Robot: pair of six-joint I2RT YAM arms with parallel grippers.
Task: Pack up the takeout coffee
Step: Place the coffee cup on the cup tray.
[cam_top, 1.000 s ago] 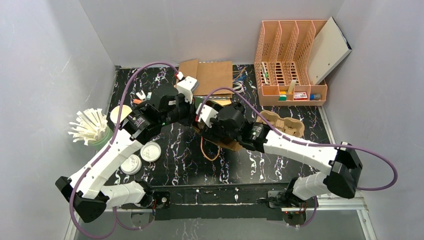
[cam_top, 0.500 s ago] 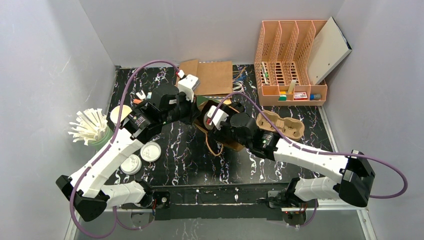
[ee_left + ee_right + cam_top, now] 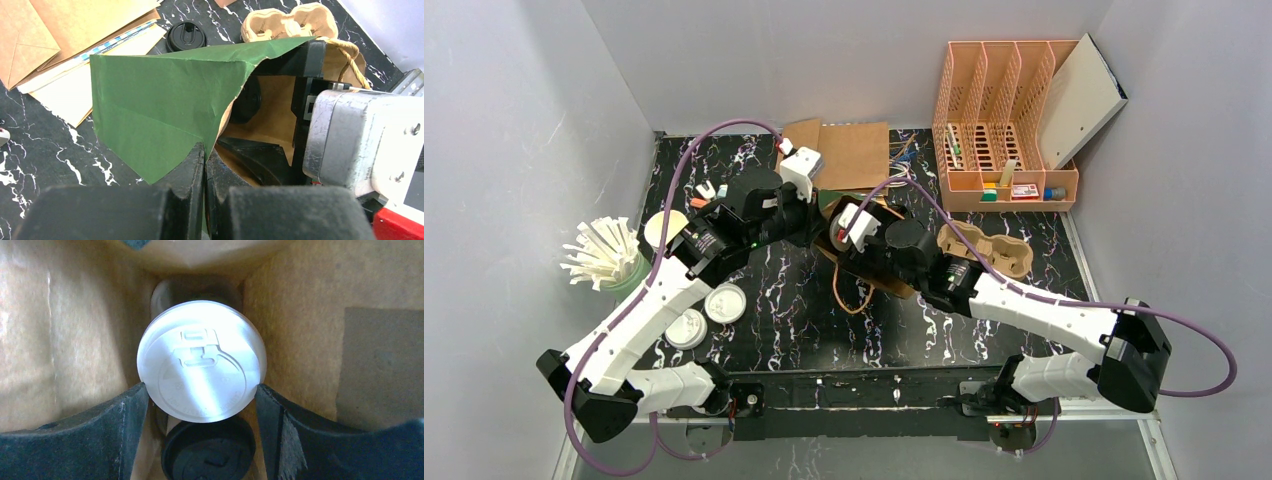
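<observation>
Left jaws pinch the rim of the green bag (image 3: 150, 100) to hold it open so the right jaws, gripping the white-lidded cup (image 3: 201, 374), can park it inside.

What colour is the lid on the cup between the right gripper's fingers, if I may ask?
The lid is white; right wrist view.
</observation>
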